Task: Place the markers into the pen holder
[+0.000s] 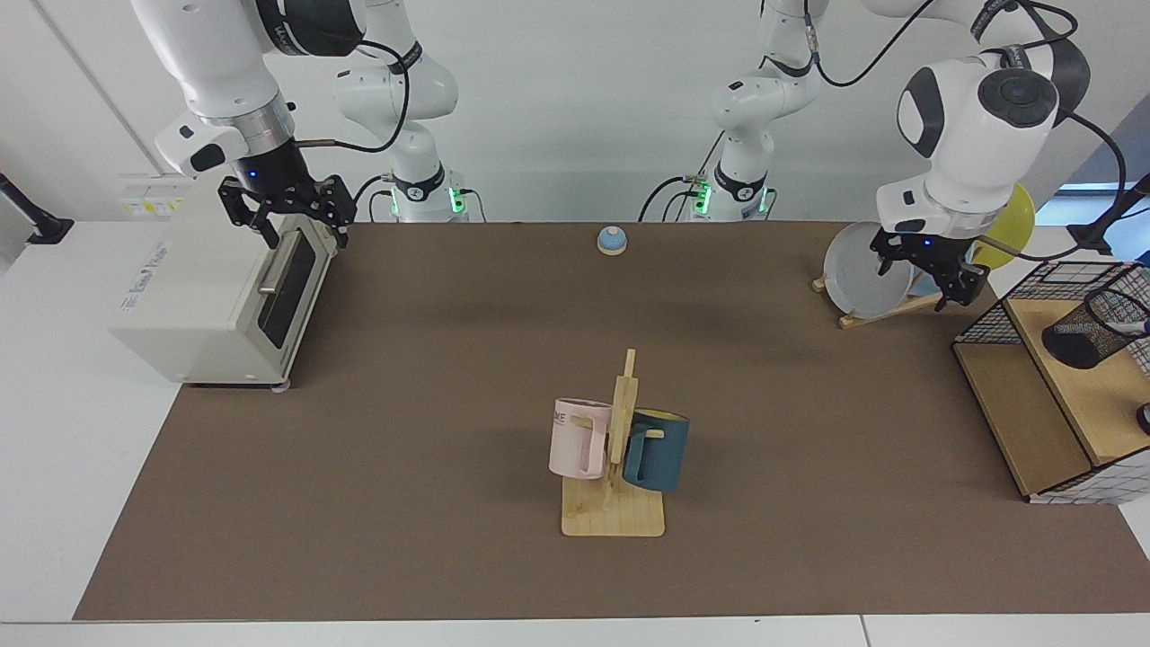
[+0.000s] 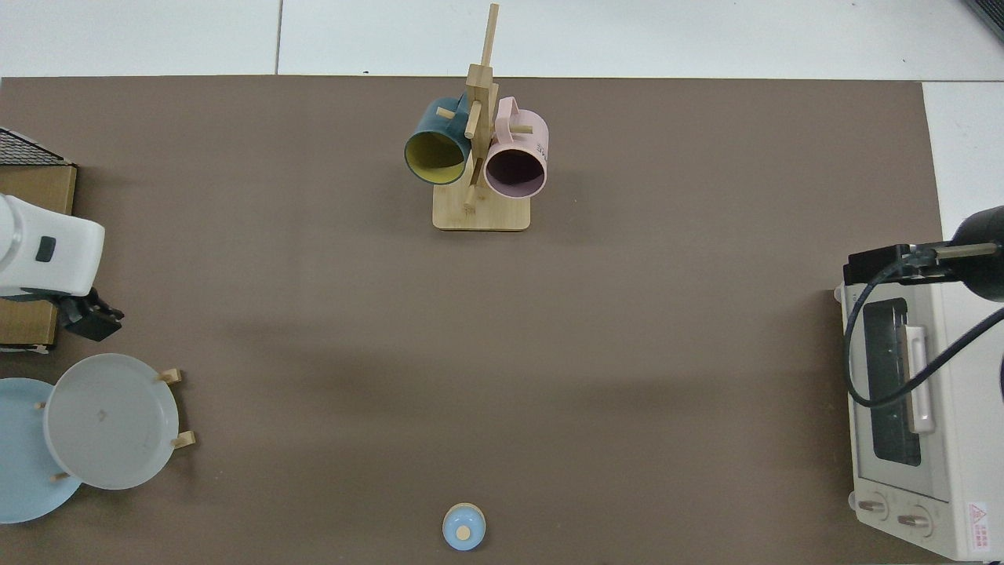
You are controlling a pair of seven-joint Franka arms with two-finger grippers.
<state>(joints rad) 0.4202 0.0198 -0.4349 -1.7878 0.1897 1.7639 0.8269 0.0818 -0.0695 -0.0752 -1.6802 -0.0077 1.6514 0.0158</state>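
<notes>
The left gripper (image 1: pixel 925 274) hangs empty, jaws apart, just in front of the grey plate (image 1: pixel 862 270). Well beside it the holder (image 1: pixel 1092 328) lies tilted in the basket (image 1: pixel 988 319), a marker (image 1: pixel 1134 325) seemingly at its mouth. A swing could clip the plates. The right gripper (image 1: pixel 286 216) waits, jaws apart, over the oven (image 1: pixel 216 288).

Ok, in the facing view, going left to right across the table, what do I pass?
Toaster oven with the right gripper above it → blue bell → mug tree → grey plate → left gripper → wire basket → pen holder, marker inside.
</notes>
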